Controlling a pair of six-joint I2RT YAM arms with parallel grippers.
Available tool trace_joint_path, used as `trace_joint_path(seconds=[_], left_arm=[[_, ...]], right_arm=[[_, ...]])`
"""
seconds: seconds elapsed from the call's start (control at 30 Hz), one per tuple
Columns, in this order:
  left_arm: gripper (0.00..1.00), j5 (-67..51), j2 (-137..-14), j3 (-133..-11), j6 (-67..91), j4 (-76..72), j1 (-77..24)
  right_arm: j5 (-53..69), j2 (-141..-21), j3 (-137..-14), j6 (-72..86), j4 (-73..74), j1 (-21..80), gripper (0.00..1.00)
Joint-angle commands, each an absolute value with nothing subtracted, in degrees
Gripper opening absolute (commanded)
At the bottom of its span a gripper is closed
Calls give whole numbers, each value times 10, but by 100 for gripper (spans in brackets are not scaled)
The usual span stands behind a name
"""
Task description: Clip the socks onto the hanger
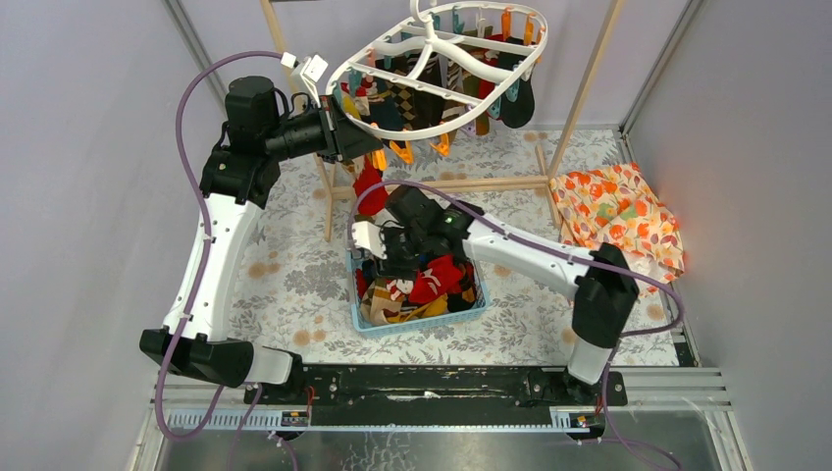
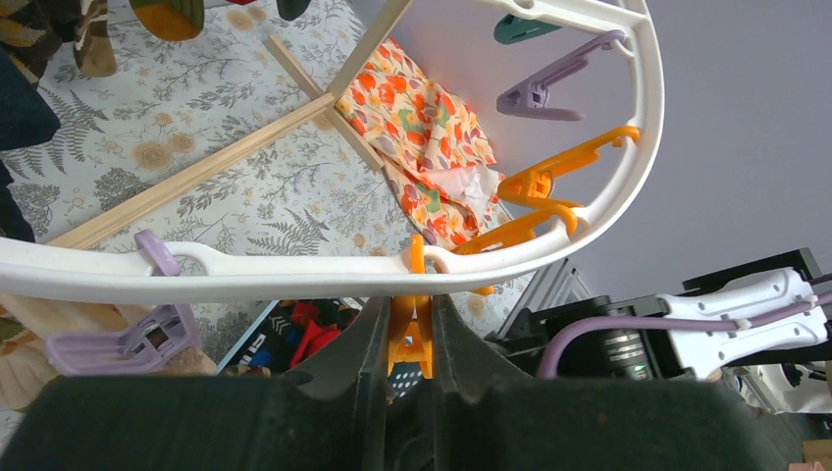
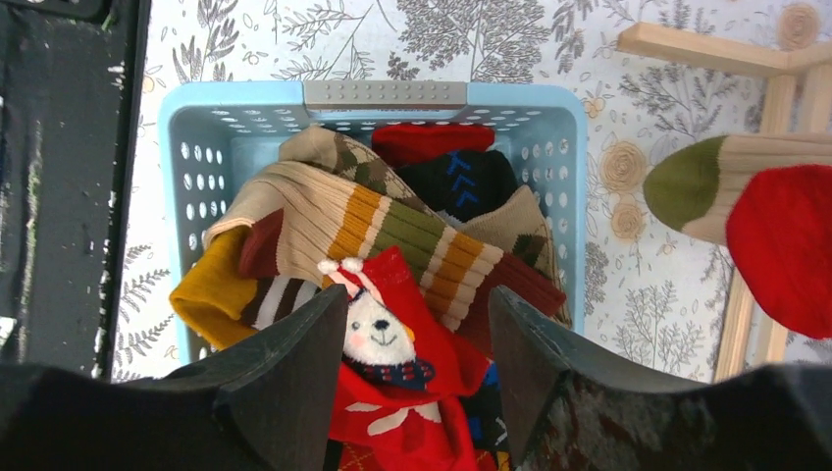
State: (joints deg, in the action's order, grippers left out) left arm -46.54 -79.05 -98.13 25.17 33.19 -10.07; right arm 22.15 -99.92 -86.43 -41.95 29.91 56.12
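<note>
The white oval hanger [image 1: 432,49] hangs tilted from the wooden frame, with several socks [image 1: 412,103] clipped under it. My left gripper [image 2: 410,324] is up at its near rim [image 2: 294,275], shut on an orange clip [image 2: 412,343] that dangles from the rim. More socks lie heaped in a blue basket [image 3: 383,93]: a striped one [image 3: 412,231], a mustard one [image 3: 206,294] and a red sock with a white bear [image 3: 392,334]. My right gripper [image 3: 417,294] is low over that heap, open, its fingers astride the red bear sock.
The wooden rail frame [image 1: 446,183] stands behind the basket [image 1: 471,306]. An orange floral cloth [image 1: 618,211] lies at the right. Purple clips [image 2: 118,339] and other orange clips [image 2: 559,172] hang along the rim. A red sock [image 3: 785,245] and an olive-toed one [image 3: 687,186] dangle behind the basket.
</note>
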Motion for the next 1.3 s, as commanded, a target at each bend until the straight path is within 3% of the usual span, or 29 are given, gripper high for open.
trace_joint_path(seconds=[0.0, 0.43, 0.73, 0.83, 1.0, 1.17, 1.27], left_arm=[[3, -475, -781, -989, 250, 335, -96], [3, -475, -782, -991, 248, 340, -95], [3, -473, -781, -997, 247, 348, -95], [3, -471, -779, -997, 241, 352, -95], [3, -469, -778, -997, 233, 358, -94], [3, -468, -780, -998, 229, 361, -91], [3, -470, -779, -1001, 229, 362, -90]], right_arm=[[221, -1041, -924, -486, 384, 571, 60], [202, -1125, -1018, -540, 487, 578, 57], [195, -1136, -1004, -548, 487, 584, 53], [190, -1134, -993, -550, 475, 586, 45], [184, -1115, -974, -537, 447, 587, 10], [197, -1079, -943, -523, 439, 587, 1], [206, -1055, -930, -497, 433, 586, 0]])
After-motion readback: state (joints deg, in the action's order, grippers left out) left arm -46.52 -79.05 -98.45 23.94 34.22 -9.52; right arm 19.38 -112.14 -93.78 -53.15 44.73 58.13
